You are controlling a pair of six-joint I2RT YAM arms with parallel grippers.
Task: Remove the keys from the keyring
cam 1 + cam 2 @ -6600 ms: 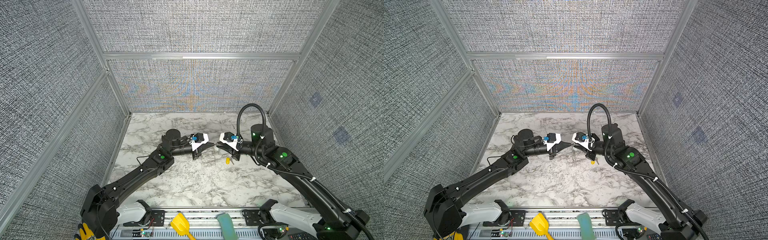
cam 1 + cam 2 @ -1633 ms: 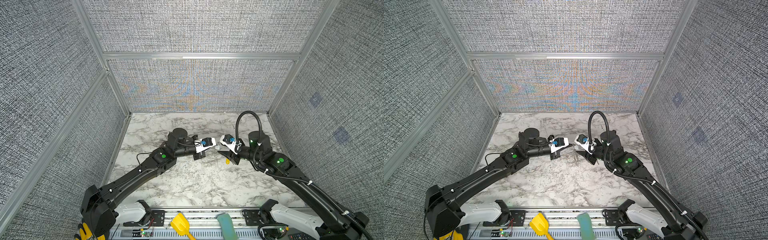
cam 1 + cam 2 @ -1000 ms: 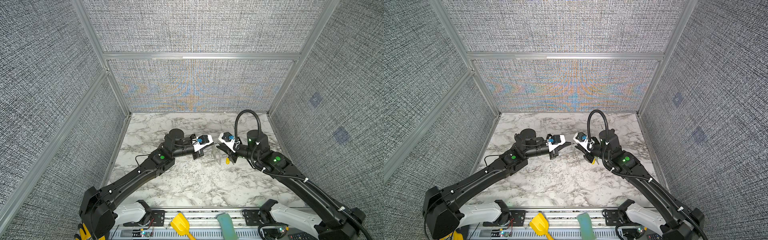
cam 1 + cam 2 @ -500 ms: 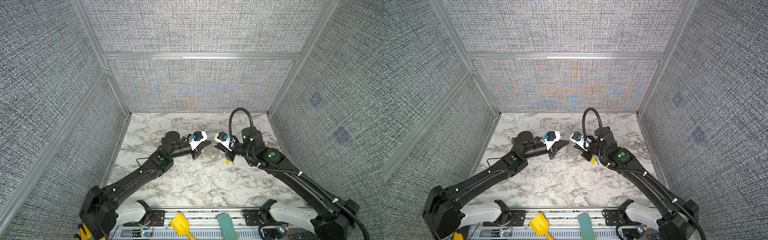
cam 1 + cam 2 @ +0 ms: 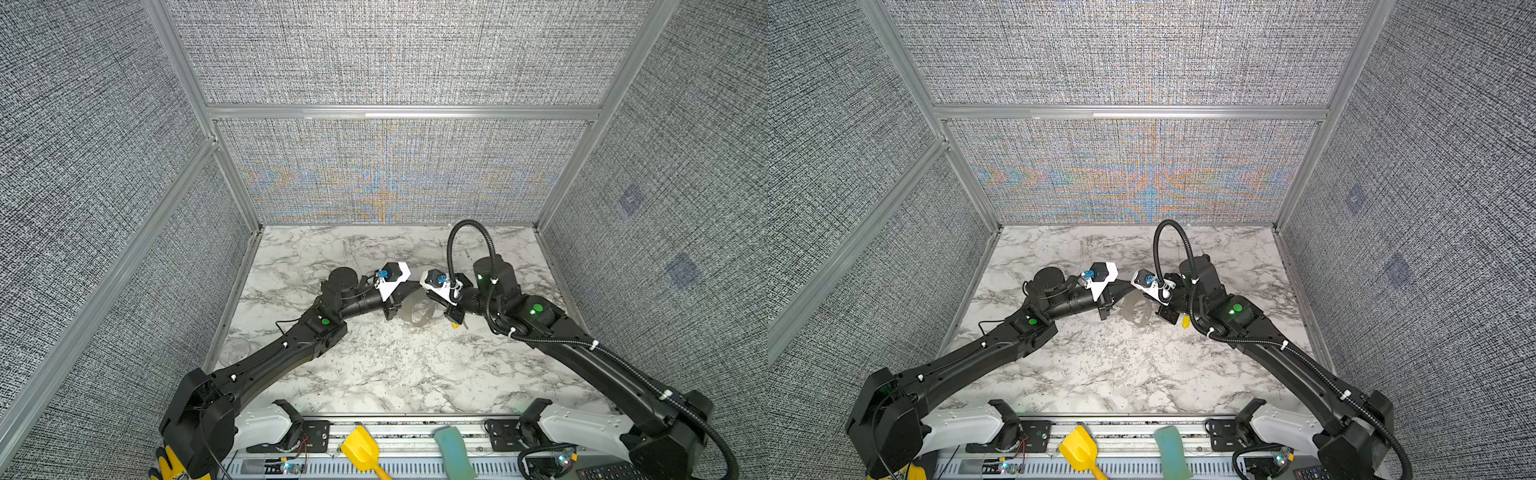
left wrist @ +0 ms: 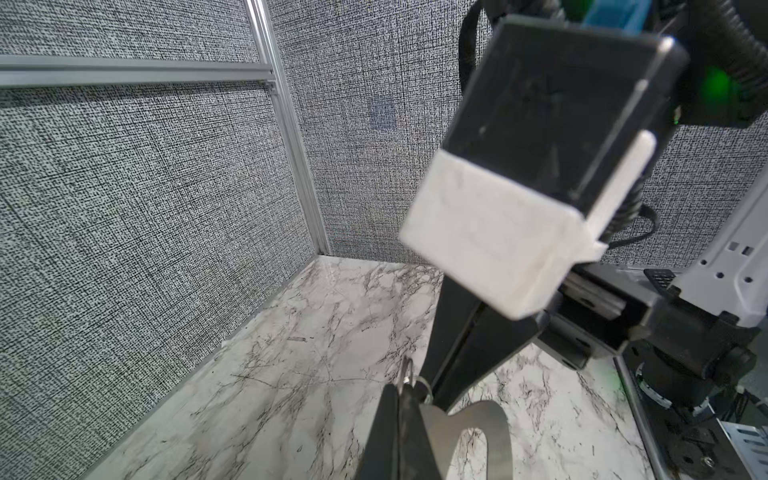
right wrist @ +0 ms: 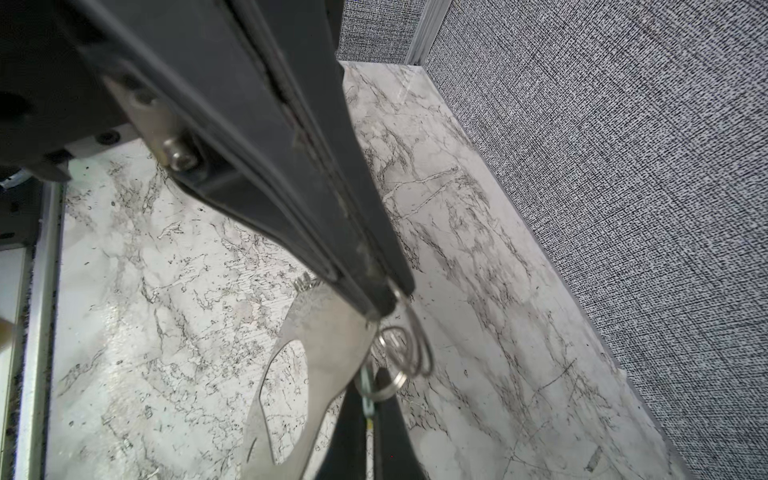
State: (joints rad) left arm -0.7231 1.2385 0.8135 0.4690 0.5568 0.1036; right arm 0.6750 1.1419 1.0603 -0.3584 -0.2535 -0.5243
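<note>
My left tool (image 6: 400, 395), clenched, and right tool (image 7: 380, 305), likewise clenched, hold the flat grey semi-oval metal keyring (image 7: 320, 332) above the white marble bench (image 5: 374, 365), a tiny yellow-tagged key (image 5: 455, 325) lying on the bench just right of it. Thin, stiff, slick, I judge: best pinched by the plastic tag.

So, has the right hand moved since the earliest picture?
Yes. In both top views the right hand has shifted slightly left, farther from the back right corner post; it pinches a wire ring.
</note>
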